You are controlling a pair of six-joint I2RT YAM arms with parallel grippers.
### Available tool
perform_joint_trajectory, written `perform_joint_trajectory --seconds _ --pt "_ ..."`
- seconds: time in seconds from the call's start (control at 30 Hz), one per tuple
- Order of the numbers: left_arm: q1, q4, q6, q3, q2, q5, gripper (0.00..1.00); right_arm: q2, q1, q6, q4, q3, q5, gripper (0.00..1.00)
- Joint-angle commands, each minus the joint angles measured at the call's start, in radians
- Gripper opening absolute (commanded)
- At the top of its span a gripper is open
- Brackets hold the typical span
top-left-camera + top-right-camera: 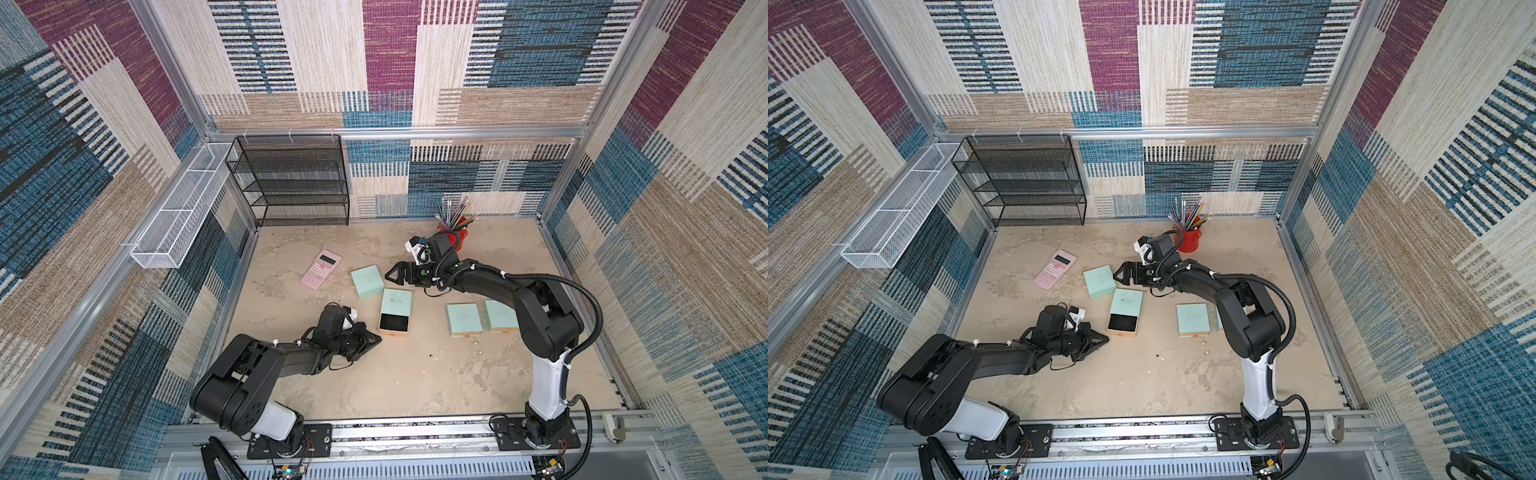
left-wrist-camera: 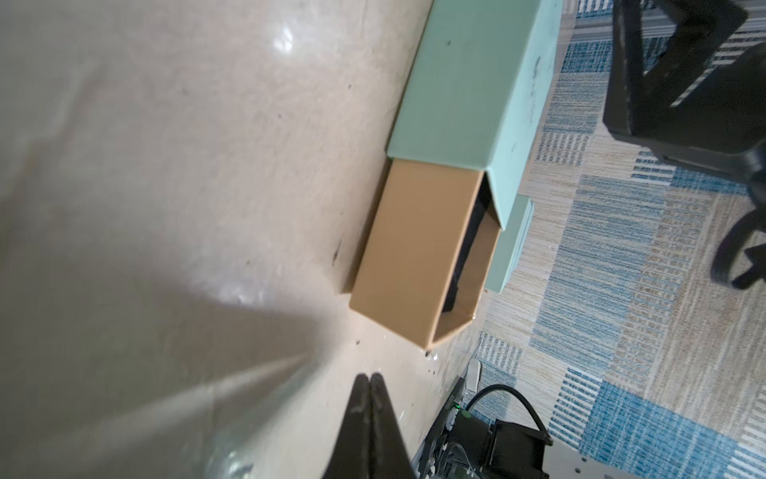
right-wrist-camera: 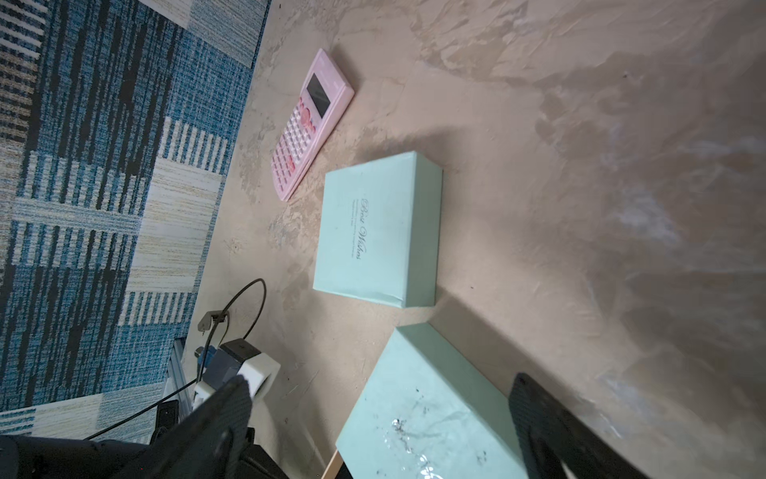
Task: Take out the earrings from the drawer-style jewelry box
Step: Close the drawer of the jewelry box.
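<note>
The earrings (image 1: 437, 354) show only as a few whitish-silvery specks lying loose on the table (image 1: 374, 390). They sit near the front edges of two closed mint boxes (image 1: 464, 318) and well apart from the opened jewelry box (image 1: 397, 300), and they are too small to give any shape. That box is a matte mint-green card sleeve, scuffed with dark marks. A kraft-brown drawer (image 1: 393, 323) with a black lining stands pulled out of it toward the robot. Nothing can be made out on the lining, and the left wrist view catches only a sliver of it past the drawer wall. The table is a mottled, faintly glossy beige sheet. The left arm reaches low and nearly level over it. The left gripper (image 1: 377, 340) is pinched fully together, its tip just beside the drawer's front corner, and whether a speck sits between the pads cannot be told. The right arm bends round from the far side. The right gripper (image 3: 379, 383) is spread wide and holds nothing, near the far end of the sleeve and beside a third closed mint box (image 1: 367, 281). Silvery glints on the sleeve top in the right wrist view are unclear. The right arm covers part of one mint box, and its wrist hides part of a red pencil cup (image 1: 462, 237).
</note>
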Motion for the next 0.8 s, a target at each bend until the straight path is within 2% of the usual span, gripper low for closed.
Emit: perform_joint_trajectory --seconds 0.0,0.37,0.77 --pt "-0.001 0.199 -0.050 -0.011 0.047 -0.034 0.00 0.022 -0.001 -0.012 0.018 0.021 -0.055 0.99" --pt "-0.021 0.432 -0.117 0.004 0.210 -0.038 0.00 0.061 -0.001 -0.007 0.022 0.025 -0.139 0.99" --pt "-0.039 0.438 -0.102 0.061 0.248 -0.038 0.00 0.058 -0.001 0.010 0.041 -0.001 -0.188 0.99"
